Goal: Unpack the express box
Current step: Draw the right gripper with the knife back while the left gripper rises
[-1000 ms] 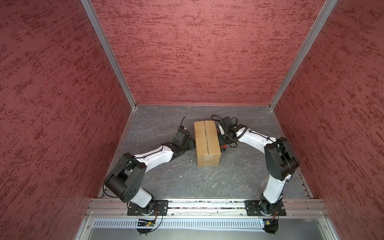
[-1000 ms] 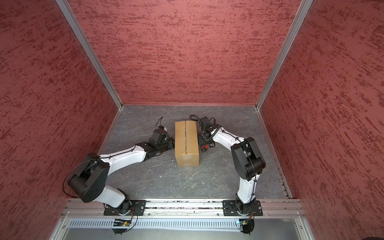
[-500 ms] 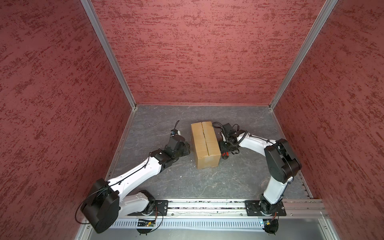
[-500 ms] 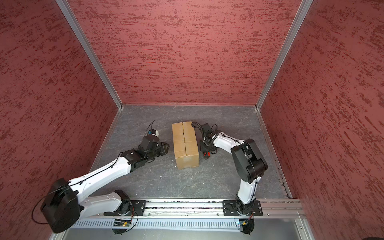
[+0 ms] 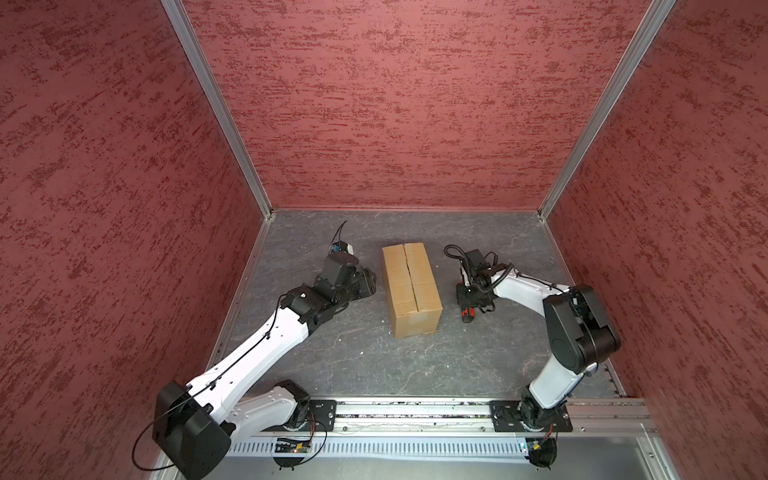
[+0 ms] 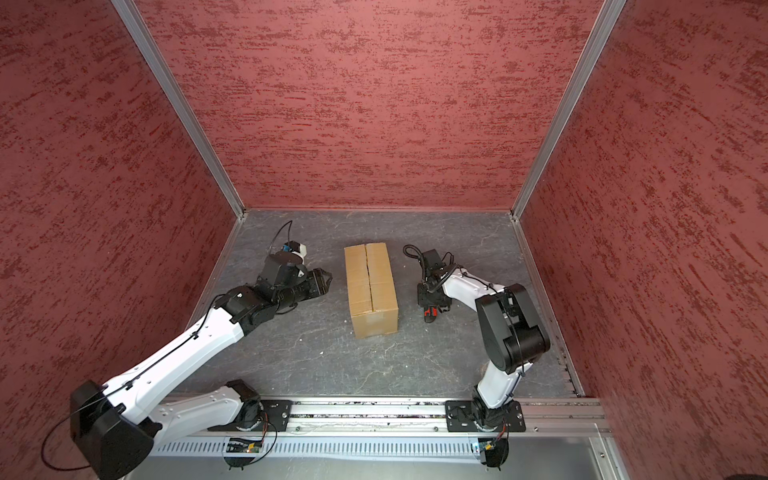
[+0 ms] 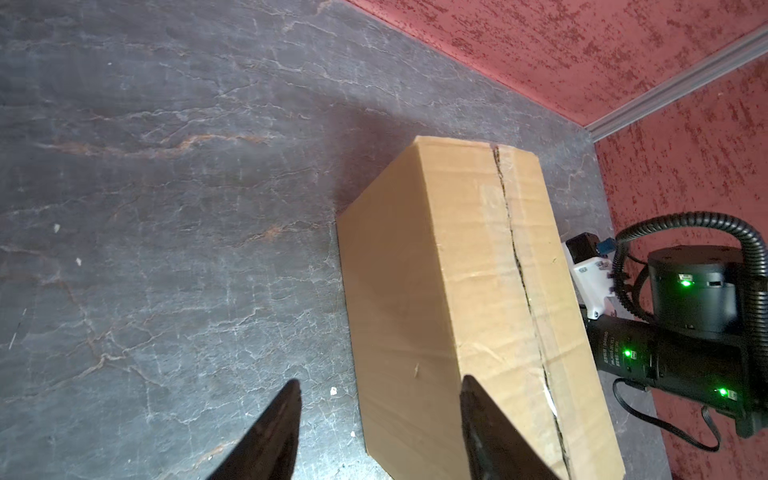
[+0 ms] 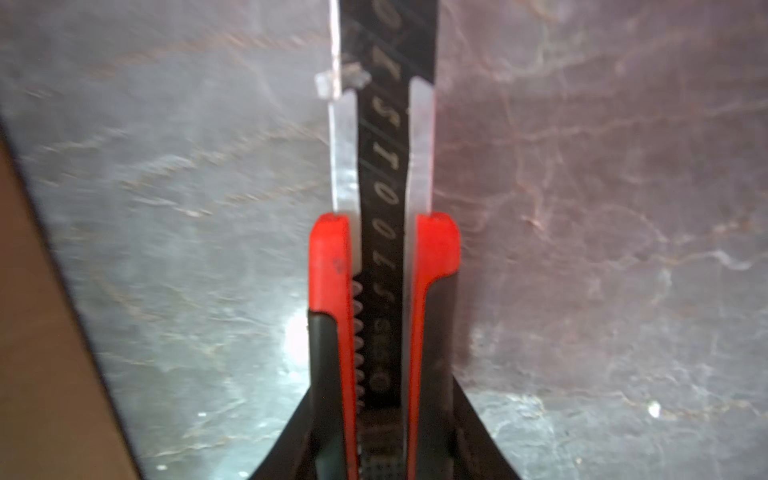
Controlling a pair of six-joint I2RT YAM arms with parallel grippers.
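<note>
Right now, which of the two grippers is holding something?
The right gripper, shut on a red-and-black box cutter; the left gripper is open and empty beside the box.

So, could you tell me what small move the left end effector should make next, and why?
Probably bring the open left end effector to the seam atop the express box and hook one flap. The seam looks slit along its length, the flaps lie flat, and the right end effector holds the utility knife clear beside the box.

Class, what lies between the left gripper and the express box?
Only bare grey table separates the left gripper from the express box; both top views show it.
</note>
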